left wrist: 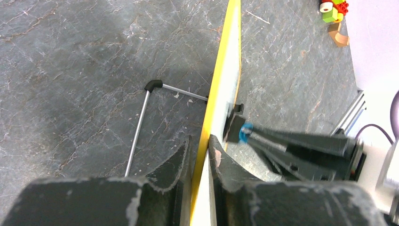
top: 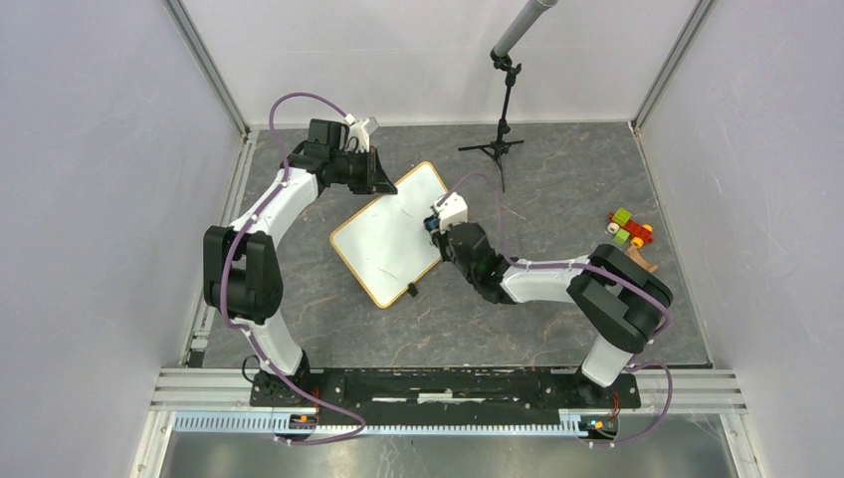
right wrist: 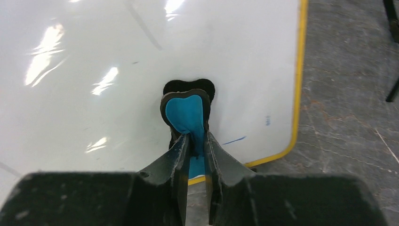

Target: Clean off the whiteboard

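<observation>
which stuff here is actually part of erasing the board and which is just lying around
For the job:
- whiteboard
- blue eraser pad
- right gripper, holding the pad on the board
- left gripper, clamping the board's edge

Just lying about:
- black tripod stand
- colourful toy blocks

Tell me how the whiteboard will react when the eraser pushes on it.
Probably stiff: the whiteboard edge looks straight where the left gripper clamps it. Likely light and apt to shift or tip, since its only visible support besides the left gripper is a thin wire leg. Its glossy face looks slick, so the eraser in the right gripper should glide.
</observation>
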Robot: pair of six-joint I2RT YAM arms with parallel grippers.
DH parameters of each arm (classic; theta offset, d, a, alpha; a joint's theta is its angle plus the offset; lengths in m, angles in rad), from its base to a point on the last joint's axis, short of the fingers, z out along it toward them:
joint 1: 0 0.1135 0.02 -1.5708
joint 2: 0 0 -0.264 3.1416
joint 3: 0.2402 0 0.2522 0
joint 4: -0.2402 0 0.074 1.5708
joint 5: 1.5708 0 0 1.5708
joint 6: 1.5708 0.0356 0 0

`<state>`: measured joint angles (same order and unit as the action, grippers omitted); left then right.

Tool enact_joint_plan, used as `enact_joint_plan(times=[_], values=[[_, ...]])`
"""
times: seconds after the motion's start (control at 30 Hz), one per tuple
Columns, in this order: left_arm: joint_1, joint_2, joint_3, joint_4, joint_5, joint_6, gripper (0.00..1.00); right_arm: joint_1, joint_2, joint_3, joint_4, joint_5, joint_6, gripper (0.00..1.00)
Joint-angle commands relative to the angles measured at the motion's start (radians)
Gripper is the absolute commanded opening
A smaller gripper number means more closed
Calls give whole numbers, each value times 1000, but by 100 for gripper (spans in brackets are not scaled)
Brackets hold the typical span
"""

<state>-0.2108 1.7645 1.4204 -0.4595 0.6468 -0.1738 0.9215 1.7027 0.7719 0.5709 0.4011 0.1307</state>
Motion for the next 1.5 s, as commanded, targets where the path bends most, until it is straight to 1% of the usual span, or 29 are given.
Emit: enact_joint_plan(times=[0.0, 0.07, 0.13, 0.27, 0.33, 0.5, 0.63, 0.77, 0.87, 1.13, 1.23, 1.33, 1.47], values=[[-21, 13, 6, -84, -8, 23, 2, 44, -2, 14, -5, -73, -17, 22], [-21, 14, 6, -84, -9, 23, 2, 32, -20, -8, 10, -41, -15, 23], [-21, 15, 7, -84, -10, 23, 2, -4, -43, -36, 29, -42, 8, 23], [-21, 16, 6, -84, -13, 24, 2, -133, -52, -86, 58, -102, 101, 23], [-21, 15, 5, -84, -12, 25, 2, -190, -41, -77, 41, -112, 131, 23], [-21, 15, 3, -84, -11, 25, 2, -260, -4, -36, 21, -126, 165, 23], [-24, 10, 4, -84, -6, 23, 2, -251, 0, -23, 25, -164, 152, 22], [-25, 1, 4, -84, -3, 23, 2, -193, -16, -31, 58, -191, 104, 22], [-28, 0, 3, -84, -4, 23, 2, -163, -21, -39, 123, -259, 79, 22], [-34, -2, 0, -84, -11, 25, 2, -158, 2, -42, 285, -445, 86, 23], [-34, -2, 0, -83, -12, 25, 2, -162, 7, -43, 288, -420, 105, 23], [-34, -3, 0, -84, -12, 25, 2, -189, 18, -33, 227, -327, 155, 22], [-35, -4, 2, -84, -10, 25, 2, -240, 14, -66, 233, -334, 217, 22]])
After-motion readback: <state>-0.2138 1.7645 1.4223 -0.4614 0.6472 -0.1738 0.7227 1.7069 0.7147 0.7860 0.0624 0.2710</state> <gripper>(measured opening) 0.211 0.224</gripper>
